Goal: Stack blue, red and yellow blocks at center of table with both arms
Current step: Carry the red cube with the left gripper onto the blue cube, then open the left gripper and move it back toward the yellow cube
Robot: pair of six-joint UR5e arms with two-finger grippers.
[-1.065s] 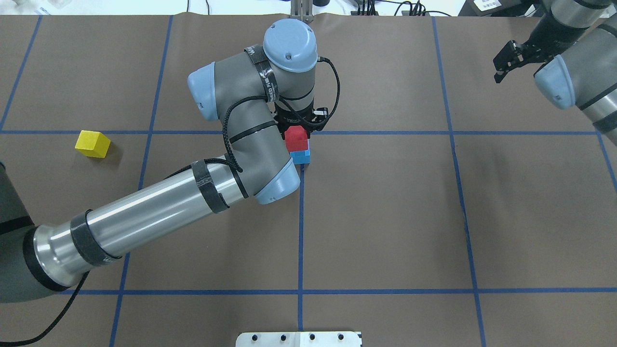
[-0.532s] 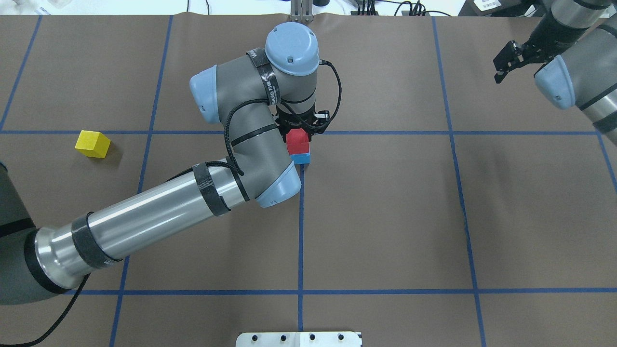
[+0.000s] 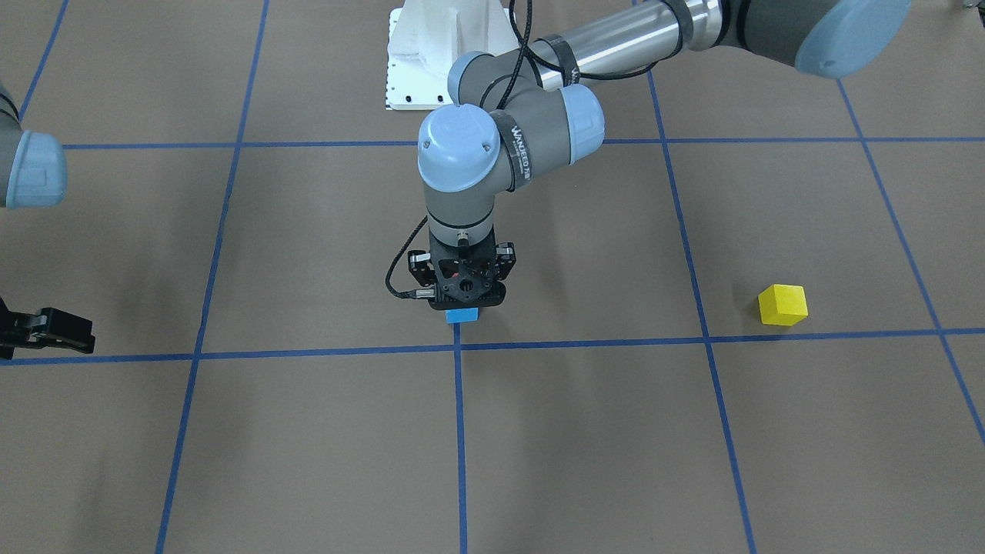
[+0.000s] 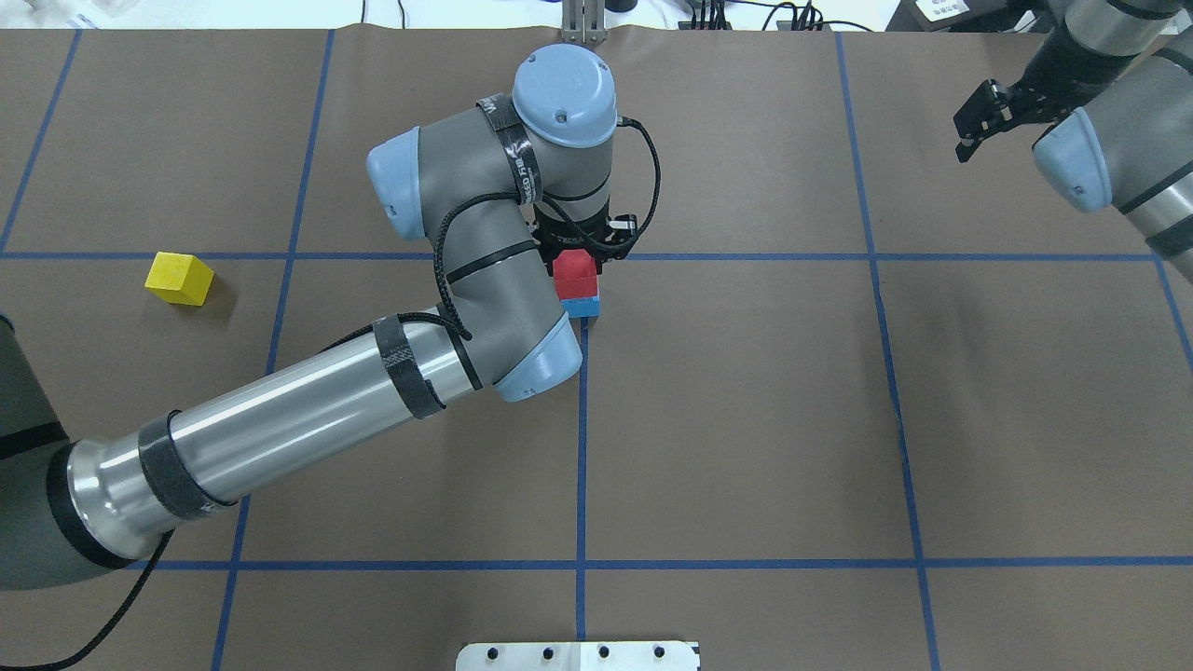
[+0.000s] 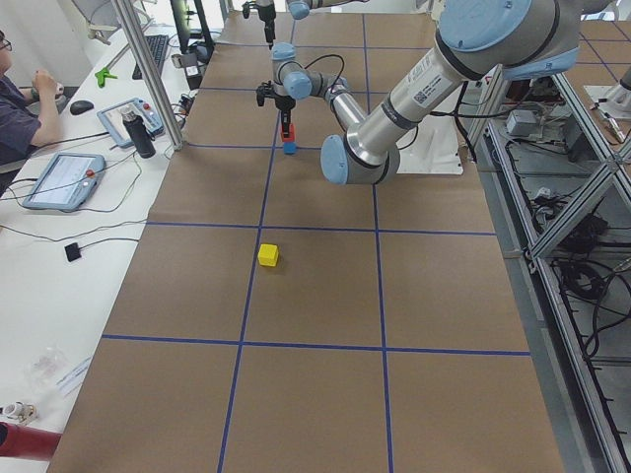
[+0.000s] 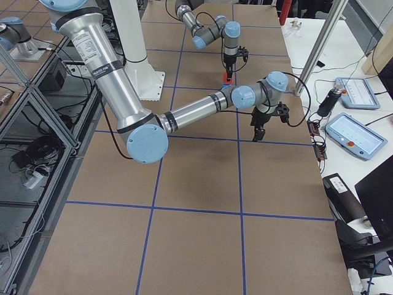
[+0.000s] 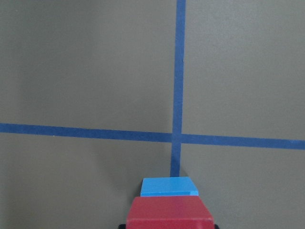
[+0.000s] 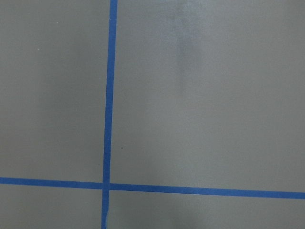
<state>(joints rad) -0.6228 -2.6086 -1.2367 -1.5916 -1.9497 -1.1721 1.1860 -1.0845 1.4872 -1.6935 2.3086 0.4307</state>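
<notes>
At the left of the table (image 4: 746, 419), the yellow block (image 4: 179, 278) sits alone, well apart from the stack. Leave it there until the step in hand is finished.

At the centre, your left gripper (image 3: 462, 296) points straight down with its jaws clamped on the red block (image 4: 574, 274). That block is directly over the blue block (image 4: 582, 306), which lies just on the robot's side of the tape crossing (image 7: 176, 137). From overhead the red looks seated on the blue, but I cannot tell from any view whether the faces are fully in contact.

- Before you let go, check the left wrist view: red and blue look centred side to side, with a strip of blue top showing beyond the red's far edge.
- Ease down until the red bears on the blue, without pressing hard enough to slide the blue along the paper.
- Open the jaws slowly and only a little, so neither finger drags the red sideways.
- Then lift straight up, with no sideways motion until the fingers are above the red's top.

At the far right, your right gripper (image 4: 977, 121) hangs over bare table, holding nothing. Its jaws are apart. It is well clear of the stack, so keep it parked there during the release.
</notes>
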